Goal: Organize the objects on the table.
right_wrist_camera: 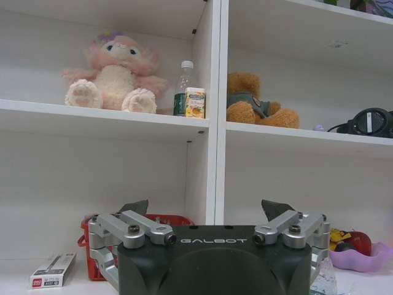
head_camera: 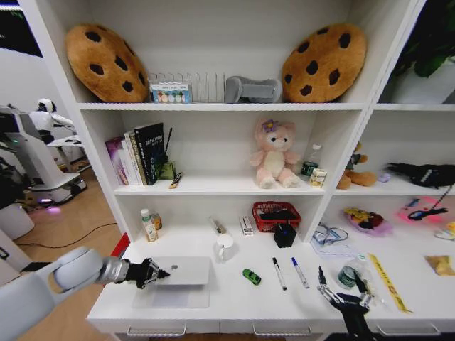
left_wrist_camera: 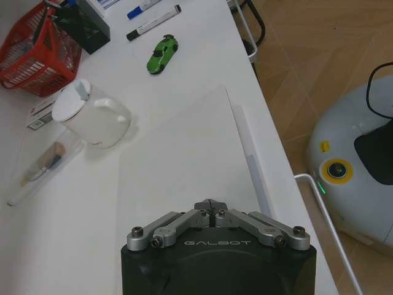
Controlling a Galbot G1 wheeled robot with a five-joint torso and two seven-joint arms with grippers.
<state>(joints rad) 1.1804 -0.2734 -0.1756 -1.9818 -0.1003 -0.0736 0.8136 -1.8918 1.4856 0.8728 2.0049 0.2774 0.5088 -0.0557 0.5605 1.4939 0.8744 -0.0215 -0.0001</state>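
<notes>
Silver-white laptop [head_camera: 181,271] partly open near the counter [head_camera: 234,302] front edge, left end effector [head_camera: 161,273] pinched together over its near end, green toy car [left_wrist_camera: 162,53] and two marker pens [head_camera: 289,273] beside, right end effector [right_wrist_camera: 209,212] spread apart, base cropped.

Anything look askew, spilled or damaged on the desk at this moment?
Nothing spilled or damaged. The two marker pens lie loose and slightly splayed near the green toy car, and the laptop sits partly open under the left gripper. The right gripper waits open.
</notes>
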